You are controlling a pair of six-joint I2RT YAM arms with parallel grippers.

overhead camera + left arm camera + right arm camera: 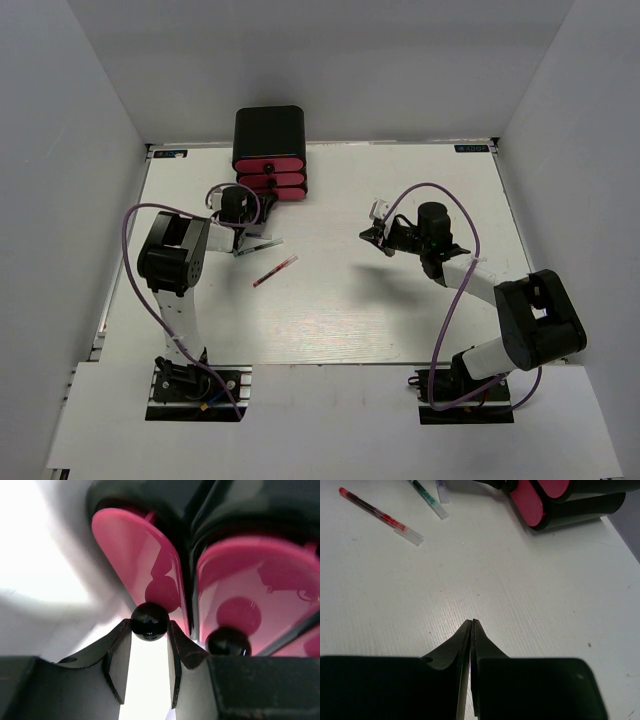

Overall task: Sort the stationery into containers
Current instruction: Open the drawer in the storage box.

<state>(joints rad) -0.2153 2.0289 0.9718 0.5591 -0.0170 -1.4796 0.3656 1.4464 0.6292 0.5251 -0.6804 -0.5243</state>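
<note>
l gripper [149, 632] prob. grips drawer knob [150, 620]; red pen [275, 272] nearby.

White matte flat counter [400, 310], surface showing faint scuffs and a few small dark specks. Plain pale grey walls [60, 150] enclose it at left, far side and right. Small bluish label [468, 149] sits at far right corner.

R hand [472, 625] hovering over white surface [530, 605], fingers [452, 650] pressing together. Red pen [380, 516], green pen [429, 500] lying top-left, apart. Pink drawers [530, 505] in blk box [587, 507] sitting top-right.
</note>
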